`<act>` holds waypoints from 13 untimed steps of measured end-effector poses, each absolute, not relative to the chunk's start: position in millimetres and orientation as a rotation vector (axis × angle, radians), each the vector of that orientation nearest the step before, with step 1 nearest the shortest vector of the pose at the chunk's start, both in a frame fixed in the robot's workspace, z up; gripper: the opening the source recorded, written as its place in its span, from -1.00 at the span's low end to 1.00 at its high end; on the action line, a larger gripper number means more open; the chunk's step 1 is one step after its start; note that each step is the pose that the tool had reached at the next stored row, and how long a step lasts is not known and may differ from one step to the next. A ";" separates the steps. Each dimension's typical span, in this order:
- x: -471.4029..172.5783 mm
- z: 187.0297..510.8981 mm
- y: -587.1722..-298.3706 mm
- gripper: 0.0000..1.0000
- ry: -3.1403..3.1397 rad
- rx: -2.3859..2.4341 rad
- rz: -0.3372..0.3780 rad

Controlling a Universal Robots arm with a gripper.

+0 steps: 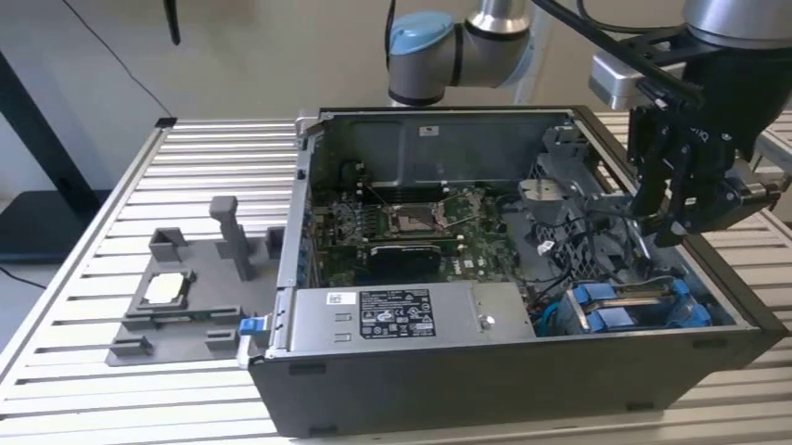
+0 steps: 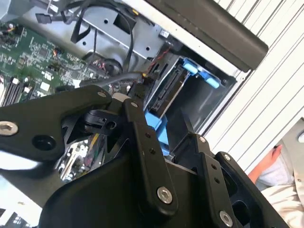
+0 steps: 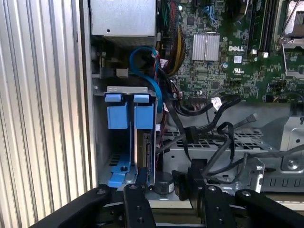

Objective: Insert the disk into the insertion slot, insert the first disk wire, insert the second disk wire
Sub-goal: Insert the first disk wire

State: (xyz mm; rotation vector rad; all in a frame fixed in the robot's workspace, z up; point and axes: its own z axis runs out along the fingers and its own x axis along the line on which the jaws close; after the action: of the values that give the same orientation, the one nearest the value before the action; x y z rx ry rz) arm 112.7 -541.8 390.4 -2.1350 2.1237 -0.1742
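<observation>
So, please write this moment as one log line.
disk: in slot | pincer: over case, near slot | wires: lying beside slot

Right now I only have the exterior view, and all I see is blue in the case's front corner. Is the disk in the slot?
Observer: Looks like it. In the first wrist view the disk stands on edge inside the slot, with two blue tabs at one end.
Operator: Claw holding anything?
Observer: No. The claw is open, with nothing between its fingers.
Operator: Wires?
Observer: Black wires lie across the grey cage beside the slot. I cannot tell whether any is plugged into the disk.
</observation>
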 end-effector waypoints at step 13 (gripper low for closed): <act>110.4 384.9 -528.0 -0.07 2.101 -2.114 -0.226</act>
State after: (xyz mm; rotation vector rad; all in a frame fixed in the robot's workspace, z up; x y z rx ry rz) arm 110.4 -528.0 384.9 -2.1140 2.1010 -0.2263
